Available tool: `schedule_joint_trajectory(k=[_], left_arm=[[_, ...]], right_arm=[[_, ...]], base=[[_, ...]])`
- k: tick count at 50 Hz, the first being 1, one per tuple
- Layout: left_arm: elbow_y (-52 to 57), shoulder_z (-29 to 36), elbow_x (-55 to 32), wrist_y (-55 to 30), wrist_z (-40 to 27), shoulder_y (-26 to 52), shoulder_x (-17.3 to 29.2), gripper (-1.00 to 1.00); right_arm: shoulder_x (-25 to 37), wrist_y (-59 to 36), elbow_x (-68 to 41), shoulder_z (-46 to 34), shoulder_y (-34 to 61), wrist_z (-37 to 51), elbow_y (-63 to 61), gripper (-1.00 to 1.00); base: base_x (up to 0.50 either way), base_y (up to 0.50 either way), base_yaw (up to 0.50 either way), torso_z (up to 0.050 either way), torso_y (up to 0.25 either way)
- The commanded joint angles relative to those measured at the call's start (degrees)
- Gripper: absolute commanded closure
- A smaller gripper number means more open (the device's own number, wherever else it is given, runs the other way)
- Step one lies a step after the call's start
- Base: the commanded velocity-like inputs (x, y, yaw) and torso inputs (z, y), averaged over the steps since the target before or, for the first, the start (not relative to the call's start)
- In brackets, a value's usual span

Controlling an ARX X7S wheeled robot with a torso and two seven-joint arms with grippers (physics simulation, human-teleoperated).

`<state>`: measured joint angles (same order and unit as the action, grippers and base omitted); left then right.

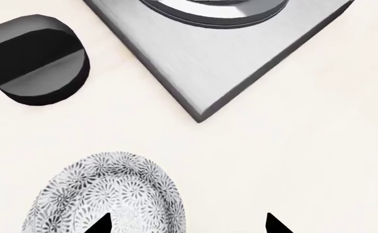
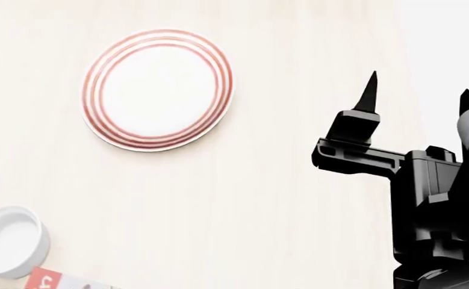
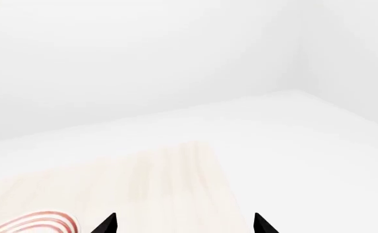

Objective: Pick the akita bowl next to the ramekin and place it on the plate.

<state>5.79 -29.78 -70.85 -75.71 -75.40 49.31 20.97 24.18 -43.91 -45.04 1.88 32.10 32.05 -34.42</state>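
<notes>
A grey-and-white speckled akita bowl [image 1: 107, 196] stands on the pale table in the left wrist view. My left gripper [image 1: 190, 225] is open above it. One black fingertip [image 1: 103, 224] shows over the bowl's inside and the other over bare table beside it. The ramekin [image 2: 5, 241] sits at the head view's lower left, and no akita bowl shows beside it there. The red-ringed plate [image 2: 158, 89] lies empty at the upper left of the head view, and its edge [image 3: 37, 224] shows in the right wrist view. My right gripper [image 2: 419, 96] is raised at the right, open and empty.
A black round knob [image 1: 33, 58] and a brushed-metal square slab with a round ring [image 1: 240, 58] lie beyond the bowl. The corner of a red-and-white box [image 2: 46, 280] shows beside the ramekin. The table's right edge [image 2: 403, 60] runs past my right arm.
</notes>
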Motion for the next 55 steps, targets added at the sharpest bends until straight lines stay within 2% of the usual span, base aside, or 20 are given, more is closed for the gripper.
schedule_joint_trajectory(k=[1,10,21,27,32,48,55], left_arm=[[-0.1,0.8,0.0,0.2,0.5,-0.2,0.5,-1.00],[-0.1,0.3,-0.1,1.0,0.3,-0.4,0.4,-1.00],[-1.8,2.5,-2.2,-2.5,0.6,1.4,2.0,-1.00],[-1.8,3.1,-1.1,-1.2,2.1,0.6,2.6,-1.00],[-1.2,1.6,-2.4,-1.3,0.2,0.3,2.0,-1.00],[-0.5,0.8,-3.0,-0.5,-1.1,-0.5,1.9,-1.00],[-0.6,2.9,-2.0,-0.5,0.6,-0.2,3.3,-1.00]], right_arm=[[0.1,0.2,-0.1,-0.1,0.0,0.1,0.1,-1.00],[0.2,0.3,-0.2,-0.2,0.0,0.2,0.1,-1.00],[0.3,0.4,-0.3,-0.3,0.0,0.3,0.2,-1.00],[0.4,0.5,-0.4,-0.4,0.0,0.3,0.2,-1.00],[0.4,0.6,-0.4,-0.4,0.0,0.4,0.2,-1.00],[0.6,0.8,-0.5,-0.6,0.0,0.6,0.2,-1.00],[0.7,0.9,-0.6,-0.7,0.0,0.7,0.3,-1.00]], base=[[0.00,0.00,0.00,0.000,-0.121],[0.00,0.00,0.00,0.000,-0.040],[0.00,0.00,0.00,0.000,0.000],[0.00,0.00,0.00,0.000,-0.061],[0.00,0.00,0.00,0.000,-0.168],[0.00,0.00,0.00,0.000,-0.001],[0.00,0.00,0.00,0.000,-0.011]])
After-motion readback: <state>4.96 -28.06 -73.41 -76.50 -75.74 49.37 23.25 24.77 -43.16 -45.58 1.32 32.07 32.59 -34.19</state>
